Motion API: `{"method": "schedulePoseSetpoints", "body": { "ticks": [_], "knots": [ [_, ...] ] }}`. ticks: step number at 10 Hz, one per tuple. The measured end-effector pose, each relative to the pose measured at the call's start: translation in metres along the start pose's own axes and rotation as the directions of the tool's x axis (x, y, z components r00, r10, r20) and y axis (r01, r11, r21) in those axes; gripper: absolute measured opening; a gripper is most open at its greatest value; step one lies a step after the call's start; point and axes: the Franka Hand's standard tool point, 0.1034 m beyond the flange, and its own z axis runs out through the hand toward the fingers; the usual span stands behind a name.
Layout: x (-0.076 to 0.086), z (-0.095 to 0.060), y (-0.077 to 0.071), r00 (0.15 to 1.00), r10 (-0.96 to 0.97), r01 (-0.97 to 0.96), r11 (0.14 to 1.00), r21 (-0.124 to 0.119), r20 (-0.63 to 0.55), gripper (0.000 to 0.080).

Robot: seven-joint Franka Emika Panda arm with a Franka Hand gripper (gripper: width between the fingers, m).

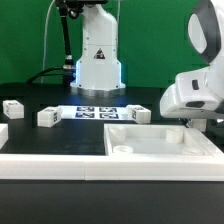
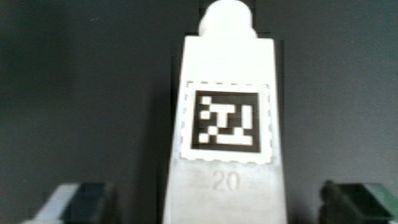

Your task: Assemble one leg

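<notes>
In the wrist view a white leg (image 2: 226, 110) with a black-and-white tag and the number 20 lies lengthwise between my fingers, its rounded peg end pointing away. My gripper (image 2: 226, 205) is open, one dark finger (image 2: 80, 203) on each side of the leg with a gap to it. In the exterior view my gripper (image 1: 197, 121) hangs low at the right, by the far right rim of the white tray-like part (image 1: 165, 142); the leg under it is hidden there. Three more legs lie on the table: one (image 1: 12, 108), one (image 1: 47, 117) and one (image 1: 140, 115).
The marker board (image 1: 95, 111) lies in front of the robot base (image 1: 98, 65). A long white ledge (image 1: 60, 162) runs along the front of the table, beside the tray-like part. A black stand with cables rises at the back left.
</notes>
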Motion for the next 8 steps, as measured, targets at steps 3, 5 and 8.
{"method": "schedulePoseSetpoints", "body": {
  "ticks": [3,5,8],
  "knots": [
    [0.0,0.0,0.0,1.0,0.0,0.0,1.0,0.0,0.0,0.0289],
    [0.0,0.0,0.0,1.0,0.0,0.0,1.0,0.0,0.0,0.029],
    [-0.005,-0.015,0.012,0.999,-0.037,0.037,0.999,0.001,-0.003,0.029]
  ]
}}
